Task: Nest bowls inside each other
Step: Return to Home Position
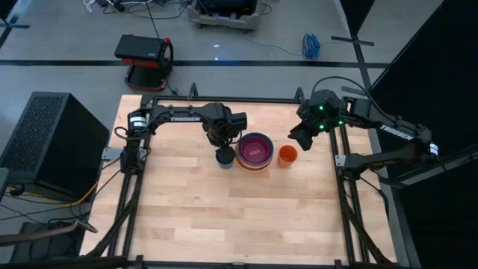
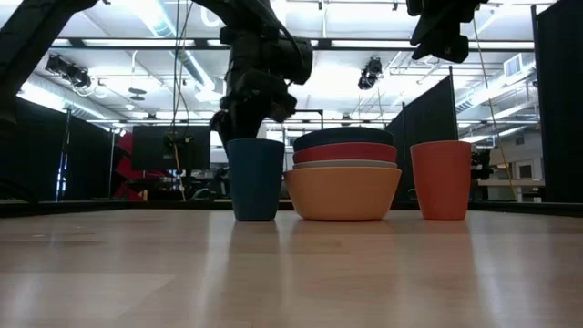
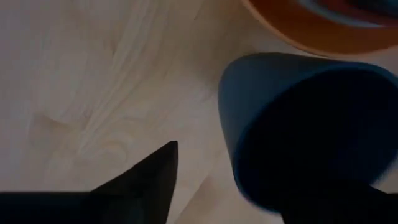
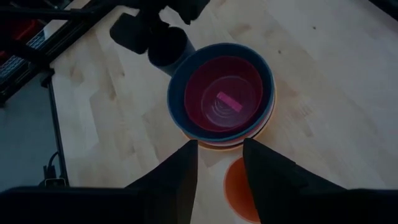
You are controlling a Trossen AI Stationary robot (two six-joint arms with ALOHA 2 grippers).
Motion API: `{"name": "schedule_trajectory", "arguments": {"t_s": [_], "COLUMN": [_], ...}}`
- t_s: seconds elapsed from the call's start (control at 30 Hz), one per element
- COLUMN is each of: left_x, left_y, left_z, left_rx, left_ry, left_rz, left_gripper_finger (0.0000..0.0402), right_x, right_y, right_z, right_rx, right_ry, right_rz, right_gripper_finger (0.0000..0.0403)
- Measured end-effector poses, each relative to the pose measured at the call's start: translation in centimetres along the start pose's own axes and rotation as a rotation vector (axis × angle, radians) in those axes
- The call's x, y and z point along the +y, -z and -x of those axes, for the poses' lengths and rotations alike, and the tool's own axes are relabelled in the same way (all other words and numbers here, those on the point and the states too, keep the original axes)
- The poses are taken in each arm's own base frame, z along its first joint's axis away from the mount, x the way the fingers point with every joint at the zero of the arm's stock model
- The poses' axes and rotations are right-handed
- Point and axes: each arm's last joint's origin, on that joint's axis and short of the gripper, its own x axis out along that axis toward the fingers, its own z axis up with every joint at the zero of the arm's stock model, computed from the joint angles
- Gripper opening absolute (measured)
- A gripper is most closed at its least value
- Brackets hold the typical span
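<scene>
Far left, off the table: a black box (image 1: 46,142) with a perforated top sits on the floor
Left arm: coming in from my left edge of the table (image 1: 194,217) and bending toward the middle
My left gripper (image 1: 222,146): and here it is, poised close by the blue cup (image 1: 225,158), just above the rim
Left fingers (image 3: 149,183): about half open, the cup's mouth off to one side of them; bare wood shows between this finger and the cup wall, so I'm gripping nothing
Blue cup: upright on the wood, mouth up, tucked in at the left side of the stacked bowls (image 1: 255,152); touching or a hair apart, I can't tell
Bowls: all five nested in one pile at mid-table, mouths up
Pile from the bottom: orange bowl (image 2: 343,193) on the wood, a thin band of the white bowl (image 2: 344,165) above it, then the red-orange bowl (image 2: 344,153), then the teal-blue bowl (image 2: 344,138) on top
Innermost: the magenta-pink bowl (image 4: 211,81), sitting down inside the teal-blue one, seen only from above
Orange cup (image 1: 287,155): upright, mouth up, just right of the pile, with a sliver of gap between them in the low view
My right gripper (image 1: 301,137): up high, well above the table, right of the orange cup, facing down at the pile
Right fingers (image 4: 180,180): parted by a narrow gap, holding nothing, the bowls and the orange cup in sight below them
</scene>
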Motion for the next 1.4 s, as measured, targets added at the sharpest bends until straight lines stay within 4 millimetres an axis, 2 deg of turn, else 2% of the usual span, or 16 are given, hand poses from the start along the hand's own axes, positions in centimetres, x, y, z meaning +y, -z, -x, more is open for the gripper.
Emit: {"name": "schedule_trajectory", "arguments": {"t_s": [0.13,0.27,0.87,1.1,1.23,1.4], "left_x": [0.4,1.1,0.5,-0.9,-1.9,-2.1], "left_y": [0.5,1.4,4.4,4.3,4.5,7.1], "left_z": [2.2,4.6,12.7,13.4,15.5,18.0], "left_rx": [-0.074,-0.147,-0.576,-0.648,-0.818,-0.990], "left_ry": [0.021,0.039,0.161,0.289,0.353,0.385], "left_rz": [0.014,0.049,-0.070,-0.154,-0.217,-0.247], "left_gripper_finger": [0.0246,0.0256,0.0233,0.0235,0.0236,0.0226], "right_x": [0.0,0.0,0.0,0.2,0.8,1.8], "right_y": [0.0,-0.1,-0.1,-0.2,-0.9,-1.6], "right_z": [0.0,0.0,0.0,0.0,0.5,2.6], "right_rx": [-0.001,-0.005,-0.004,-0.010,-0.080,-0.265], "right_ry": [0.000,-0.001,-0.002,-0.043,-0.161,-0.271], "right_rz": [0.001,0.002,-0.003,0.000,0.026,0.043], "right_gripper_finger": [0.0123,0.0121,0.0122,0.0130,0.0137,0.0137]}}
